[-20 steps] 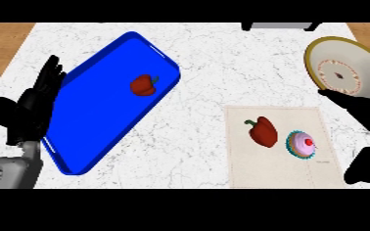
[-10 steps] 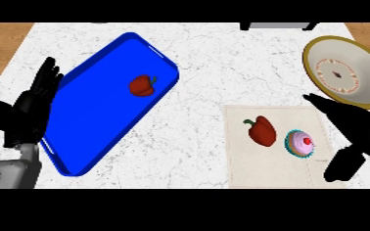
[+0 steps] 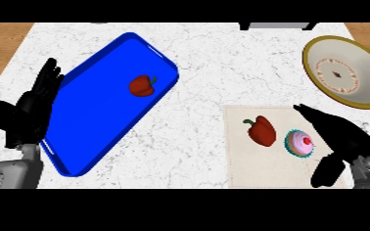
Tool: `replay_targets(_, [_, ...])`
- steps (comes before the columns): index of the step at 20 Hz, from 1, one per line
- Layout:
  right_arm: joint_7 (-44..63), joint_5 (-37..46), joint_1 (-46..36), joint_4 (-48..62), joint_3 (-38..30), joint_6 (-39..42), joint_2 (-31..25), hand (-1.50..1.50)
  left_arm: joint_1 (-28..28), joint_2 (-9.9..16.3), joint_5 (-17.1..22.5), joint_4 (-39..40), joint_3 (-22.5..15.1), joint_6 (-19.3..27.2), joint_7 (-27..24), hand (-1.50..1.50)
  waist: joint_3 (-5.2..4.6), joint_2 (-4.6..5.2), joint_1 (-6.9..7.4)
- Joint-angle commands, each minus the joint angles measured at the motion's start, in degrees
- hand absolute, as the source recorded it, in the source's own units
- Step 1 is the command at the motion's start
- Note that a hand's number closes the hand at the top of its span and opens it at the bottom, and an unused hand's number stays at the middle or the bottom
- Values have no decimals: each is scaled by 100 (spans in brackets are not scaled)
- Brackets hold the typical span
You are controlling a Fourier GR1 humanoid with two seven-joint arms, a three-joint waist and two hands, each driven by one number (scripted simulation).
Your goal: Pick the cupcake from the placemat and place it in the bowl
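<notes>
Black fingers [image 3: 318, 115] of the right hand [image 3: 339, 137] now reach in over the placemat's [image 3: 245, 173] right edge, spread apart and holding nothing, with the thumb low near the mat's near corner. A second ago this hand sat farther right, off the mat; it has closed in on the cupcake [image 3: 299, 143], so the step in hand looks like the approach before the grasp. The cupcake is just beside the palm, not yet enclosed, and remains on the mat: a small round cake with pink icing, a red dot on top and a pale blue-green frilled case. Just left of it on the mat lies a red pepper [image 3: 262, 130], close enough to be nudged. At the left edge, the left hand [image 3: 33, 107] rests open, fingers up, beside a blue tray [image 3: 94, 127] carrying another red fruit [image 3: 142, 85]. Farthest off, at the right of the marble worktop [image 3: 217, 58], waits the bowl [image 3: 338, 72], well apart from the cupcake.
</notes>
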Motion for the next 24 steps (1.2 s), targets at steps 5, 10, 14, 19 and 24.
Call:
replay_targets(5, [-400,756,-136,633,-265,89,518,-150,-215,-369,-464,96,-26,79,80,0,0,3,-2])
replay_targets(10, [-353,789,145,583,-157,232,922,150,-170,-150,-315,142,270,-308,-16,0,-1,-1,-14])
replay_targets(14, [-1202,1017,-501,1426,-277,84,1076,150,-22,-249,-232,-148,393,-353,70,0,1,2,22])
replay_targets(19, [-1687,1390,-617,1922,-495,-135,1248,150,175,-436,-391,-503,370,-364,179,0,1,1,20])
replay_targets(24, [-1644,1709,-410,1556,-646,-545,1270,150,137,-401,-397,-363,450,-511,207,0,0,-3,5])
